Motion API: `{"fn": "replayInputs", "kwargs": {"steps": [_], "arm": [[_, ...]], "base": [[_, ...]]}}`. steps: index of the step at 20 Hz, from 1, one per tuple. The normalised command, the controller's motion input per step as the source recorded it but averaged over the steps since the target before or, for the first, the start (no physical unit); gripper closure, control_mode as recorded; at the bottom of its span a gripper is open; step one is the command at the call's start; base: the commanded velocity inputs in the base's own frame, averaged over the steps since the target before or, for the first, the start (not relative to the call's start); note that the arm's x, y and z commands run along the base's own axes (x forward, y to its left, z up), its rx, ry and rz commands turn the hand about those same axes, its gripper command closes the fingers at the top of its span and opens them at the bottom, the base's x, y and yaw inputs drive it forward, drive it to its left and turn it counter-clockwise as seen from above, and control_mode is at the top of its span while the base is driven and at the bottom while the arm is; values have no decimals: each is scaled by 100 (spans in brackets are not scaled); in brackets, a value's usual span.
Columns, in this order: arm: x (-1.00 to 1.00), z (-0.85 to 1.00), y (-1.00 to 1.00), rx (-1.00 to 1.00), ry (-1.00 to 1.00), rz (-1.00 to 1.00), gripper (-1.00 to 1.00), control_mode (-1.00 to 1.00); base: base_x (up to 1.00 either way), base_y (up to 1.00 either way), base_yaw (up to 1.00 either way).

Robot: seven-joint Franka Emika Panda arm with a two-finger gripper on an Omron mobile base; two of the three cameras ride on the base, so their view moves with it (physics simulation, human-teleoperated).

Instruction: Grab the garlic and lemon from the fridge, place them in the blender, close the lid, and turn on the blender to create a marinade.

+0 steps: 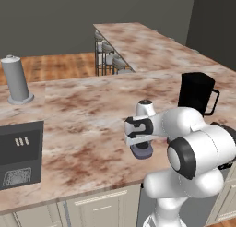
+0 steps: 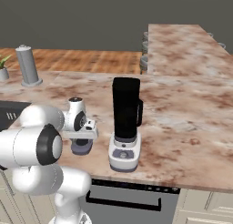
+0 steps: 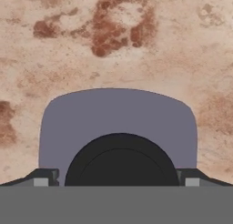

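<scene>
**A:** Where are we with the lid?

**B:** The lid (image 3: pixel 118 123) lies flat on the marbled worktop (image 1: pixel 83 120), just beside the blender (image 2: pixel 125 127) on its left as the right base camera sees it. The hand (image 3: pixel 117 180) hangs straight over it, released and spread wide, one fingertip (image 3: pixel 42 177) showing at each side of the blue-grey cap. Nothing is gripped yet.

**A:** So the step is picking it up. How should that go?

**B:** I'd say lower straight down, with no sideways drift, so both fingers pass outside the cap's edges and not onto its top. The black round centre sits right between them, which suggests the line-up is good. Then clench on the two opposite sides, not the corners, since rounded corners would probably let it twist.

**A:** How close is the hand to the lid?

**B:** Hard to judge; in the base views the wrist hides much of the cap, so it may already be almost touching. Descend gently and stop before pressing into the worktop.

**A:** And after?

**B:** Lift clear, carry it level to the open top of the black jar.
</scene>
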Motion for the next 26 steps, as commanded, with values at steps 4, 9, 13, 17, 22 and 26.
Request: {"fn": "replayInputs", "kwargs": {"steps": [4,9,13,17,22,26], "arm": [[-18,-25,0,0,0,-8,-100,-100],[-21,-34,0,0,0,-11,100,-100],[-32,-8,0,1,-3,-8,100,-100],[-35,9,0,2,-6,-2,100,-100],[-1,82,-1,0,-8,0,100,-100],[0,100,-16,0,-16,0,100,-100]], "base": [[0,0,0],[0,0,0],[0,0,0],[0,0,0],[0,0,0],[0,0,0]]}}
